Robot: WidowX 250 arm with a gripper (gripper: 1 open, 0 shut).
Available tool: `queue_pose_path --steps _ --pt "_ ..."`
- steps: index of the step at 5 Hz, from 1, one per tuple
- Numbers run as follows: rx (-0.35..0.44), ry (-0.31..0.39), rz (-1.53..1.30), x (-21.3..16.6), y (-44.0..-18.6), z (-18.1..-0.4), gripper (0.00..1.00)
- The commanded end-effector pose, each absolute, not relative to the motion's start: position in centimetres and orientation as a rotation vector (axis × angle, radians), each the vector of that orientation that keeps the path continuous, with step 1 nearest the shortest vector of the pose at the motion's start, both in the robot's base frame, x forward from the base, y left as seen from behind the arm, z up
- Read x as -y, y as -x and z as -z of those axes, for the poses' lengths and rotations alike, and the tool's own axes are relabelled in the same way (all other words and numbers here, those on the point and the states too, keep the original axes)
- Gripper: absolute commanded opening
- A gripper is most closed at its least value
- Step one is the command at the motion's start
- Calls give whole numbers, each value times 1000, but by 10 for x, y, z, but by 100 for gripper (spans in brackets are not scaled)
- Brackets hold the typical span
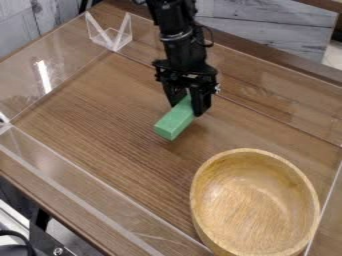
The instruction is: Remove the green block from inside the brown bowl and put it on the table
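Observation:
The green block [171, 125] lies slanted on the table [94, 125], left of centre, with its far end up between my fingers. My black gripper [189, 108] comes down from above, and its jaws are closed on that raised end. The block's near end rests on or just above the wood. The brown bowl [201, 192] sits at the front right with nothing in it, well apart from the block and the gripper.
Low clear plastic walls [54, 165] run round the table's edges. A clear plastic stand [110, 33] is at the back left corner. Bare wood lies to the left of the block and between it and the bowl.

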State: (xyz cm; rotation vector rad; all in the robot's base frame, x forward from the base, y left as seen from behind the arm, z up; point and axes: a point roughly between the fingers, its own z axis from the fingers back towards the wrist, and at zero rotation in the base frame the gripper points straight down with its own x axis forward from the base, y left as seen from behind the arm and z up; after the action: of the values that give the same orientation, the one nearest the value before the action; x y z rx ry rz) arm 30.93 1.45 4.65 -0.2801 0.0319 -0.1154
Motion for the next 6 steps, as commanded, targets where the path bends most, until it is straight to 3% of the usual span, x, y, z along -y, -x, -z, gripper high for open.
queue_pose_path --steps 1,6 --pt "29 266 131 -15 -322 -66 0" --pt "2 274 129 -15 -326 -65 0"
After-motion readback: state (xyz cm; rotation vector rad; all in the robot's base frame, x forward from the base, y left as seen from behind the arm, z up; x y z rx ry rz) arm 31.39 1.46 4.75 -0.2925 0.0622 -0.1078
